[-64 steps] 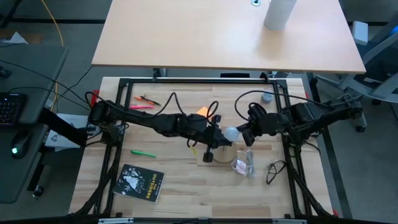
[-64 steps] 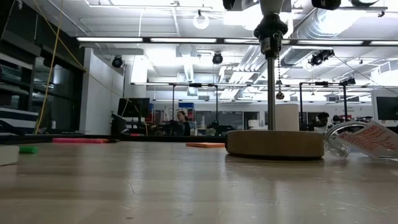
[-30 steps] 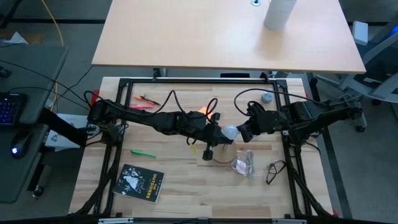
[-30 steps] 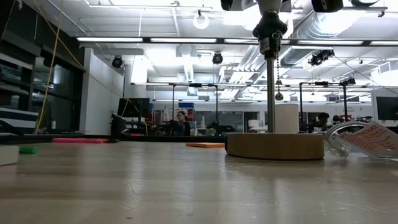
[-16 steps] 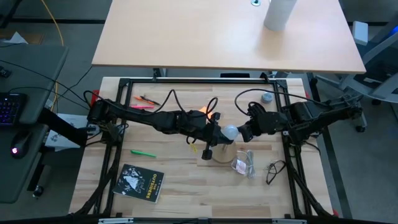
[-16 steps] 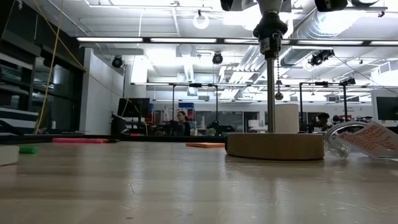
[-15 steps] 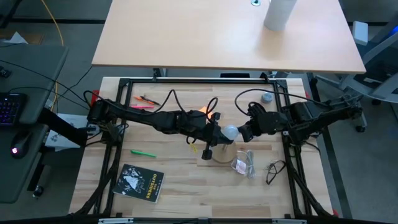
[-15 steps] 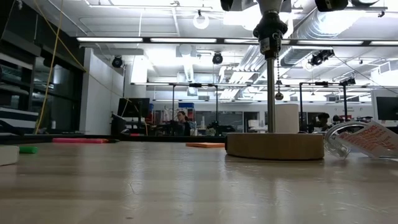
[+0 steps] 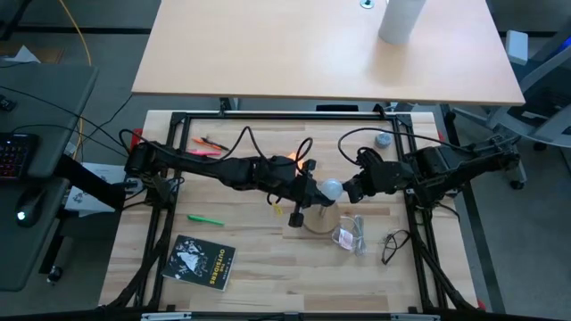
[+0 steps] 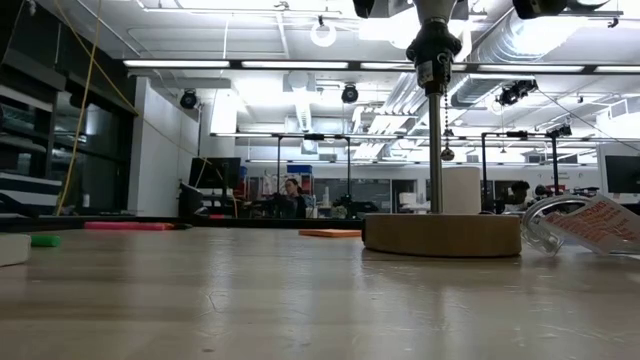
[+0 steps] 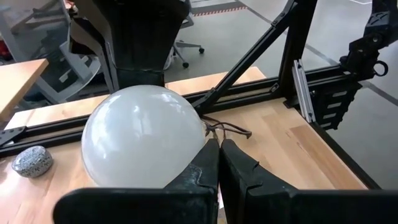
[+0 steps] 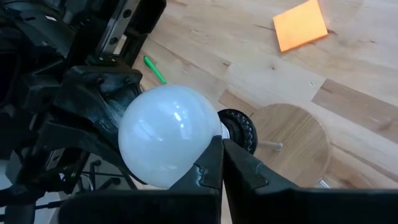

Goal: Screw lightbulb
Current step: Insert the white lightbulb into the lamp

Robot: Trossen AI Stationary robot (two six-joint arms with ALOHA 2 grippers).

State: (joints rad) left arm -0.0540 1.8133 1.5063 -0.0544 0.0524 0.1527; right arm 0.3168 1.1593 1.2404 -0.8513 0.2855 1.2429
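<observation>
**High view: lightbulb meeting its socket, screwing apparently unfinished**

High view, starting at the near table edge: a dark booklet (image 9: pixel 201 261) is lying at 8 o'clock from the tan wooden disc (image 9: pixel 319 223), and a see-through packet (image 9: pixel 348 234) is sitting just beside the disc at 4 o'clock. Above the disc, the white lightbulb (image 9: pixel 331 189) is hanging between the two grippers. The left gripper (image 9: pixel 305 193) is reaching in from 9 o'clock and the right gripper (image 9: pixel 348 191) from 3 o'clock.

In each wrist view, that arm's fingers are showing pressed together, with nothing visibly pinched between them. The bulb's globe is bulging just past them. The right wrist view is showing the globe's neck end against the black socket (image 12: pixel 239 129); the threads are hidden.

Farther back, an orange note (image 9: pixel 292 160) is lying at 11 o'clock.

By my judgement the bulb is being offered to the socket. Turning it fully home and letting go are remaining.
</observation>
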